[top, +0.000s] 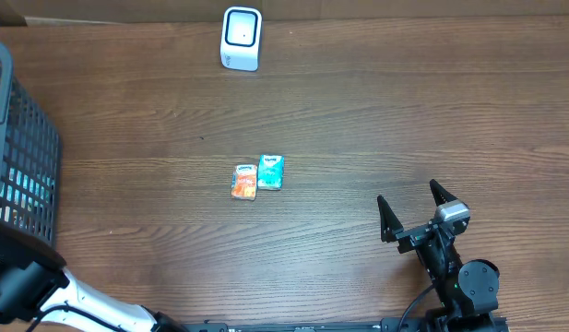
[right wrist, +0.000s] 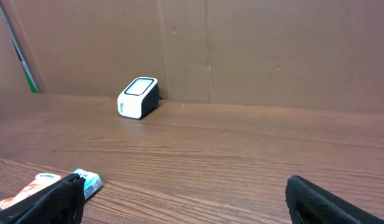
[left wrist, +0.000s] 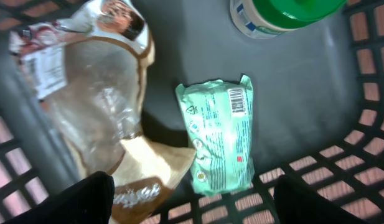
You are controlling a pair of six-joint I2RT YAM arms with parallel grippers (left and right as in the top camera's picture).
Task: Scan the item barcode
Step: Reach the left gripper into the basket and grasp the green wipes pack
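My left gripper (left wrist: 192,210) is above the dark basket (left wrist: 367,93), open, with its two black fingers wide apart. Just ahead of the gap lies a mint-green packet (left wrist: 220,134), its barcode (left wrist: 236,101) facing up; nothing is held. Left of it lies a crumpled clear-and-brown bag (left wrist: 98,106). The white scanner (top: 241,38) stands at the table's far edge. My right gripper (top: 413,210) rests open and empty at the near right, facing the scanner (right wrist: 138,98).
An orange packet (top: 244,182) and a teal packet (top: 270,171) lie side by side mid-table. The basket (top: 26,166) stands at the left edge. A green-lidded jar (left wrist: 285,14) sits at the basket's far side. A cardboard wall (right wrist: 272,50) backs the table.
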